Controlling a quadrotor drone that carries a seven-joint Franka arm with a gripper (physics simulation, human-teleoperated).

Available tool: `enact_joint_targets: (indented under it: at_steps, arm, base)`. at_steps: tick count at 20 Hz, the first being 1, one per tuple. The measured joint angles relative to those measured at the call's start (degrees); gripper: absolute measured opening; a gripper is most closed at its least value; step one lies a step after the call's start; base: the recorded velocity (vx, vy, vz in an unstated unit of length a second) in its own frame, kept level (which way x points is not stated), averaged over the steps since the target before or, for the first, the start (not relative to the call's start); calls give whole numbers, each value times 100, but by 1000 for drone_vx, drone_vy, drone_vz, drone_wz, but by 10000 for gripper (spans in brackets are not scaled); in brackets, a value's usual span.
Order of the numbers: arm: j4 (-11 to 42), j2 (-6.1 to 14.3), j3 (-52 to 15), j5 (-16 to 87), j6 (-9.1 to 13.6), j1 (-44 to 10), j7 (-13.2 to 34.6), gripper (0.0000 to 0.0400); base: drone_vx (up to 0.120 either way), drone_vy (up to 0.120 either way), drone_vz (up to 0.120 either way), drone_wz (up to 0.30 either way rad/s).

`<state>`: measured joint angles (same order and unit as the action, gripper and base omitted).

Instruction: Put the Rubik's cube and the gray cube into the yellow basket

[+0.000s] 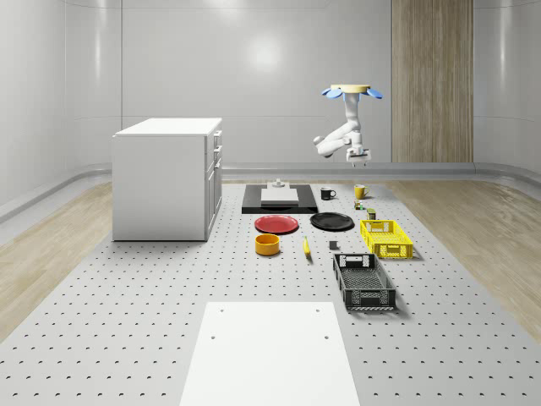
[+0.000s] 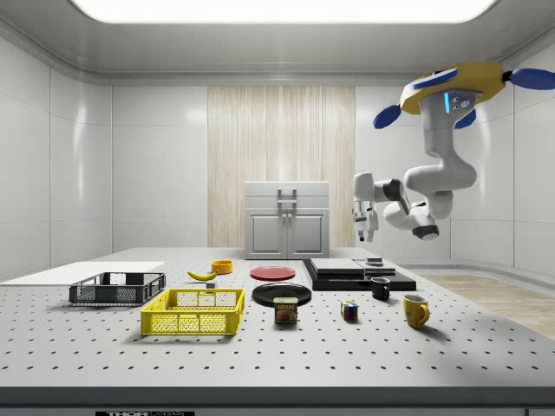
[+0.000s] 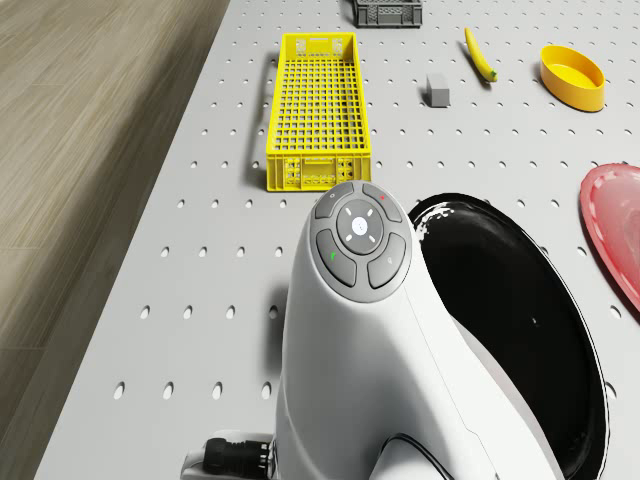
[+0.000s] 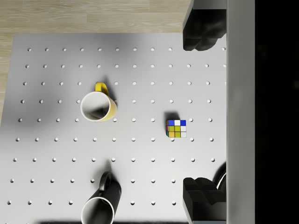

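Up high over the desk point(image 1: 127, 338) I hover, my pincer point(image 4: 201, 116) spread wide and empty. Right below it sits the Rubik's cube point(image 4: 176, 129), between two mugs and the basket point(image 1: 386, 238).

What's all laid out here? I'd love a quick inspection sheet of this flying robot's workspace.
Surface: gray perforated table, white sheet at the front.
Job's things: Rubik's cube on the table; gray cube beside the yellow basket.
Clutter: mugs, plates, orange bowl, banana, can, black crate.
Grippers: gripper open, high above the Rubik's cube; drone hovers.
Cables: nothing seen.
Surroundings: white cabinet, wooden wall panel.
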<state>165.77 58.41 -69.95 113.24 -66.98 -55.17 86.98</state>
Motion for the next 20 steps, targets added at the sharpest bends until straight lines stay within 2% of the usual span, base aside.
enact_joint_targets:
  at_steps: [3, 6, 14, 18, 20]
  arm:
    - [13, 123, -98, 37, 22, -192, 132, 400]
    - [16, 234, -170, 34, 1, -319, 225, 400]
    - [5, 499, -298, -58, -155, -509, 378, 400]
    - [-3, 623, -346, -118, -254, -568, 429, 400]
    - [-7, 682, -368, -149, -305, -593, 452, 400]
  base:
    - [120, -13, -120, 0]
    - [120, -120, -120, 0]
    - [5, -5, -120, 0]
    - [100, 0, -120, 0]
    - [0, 0, -120, 0]
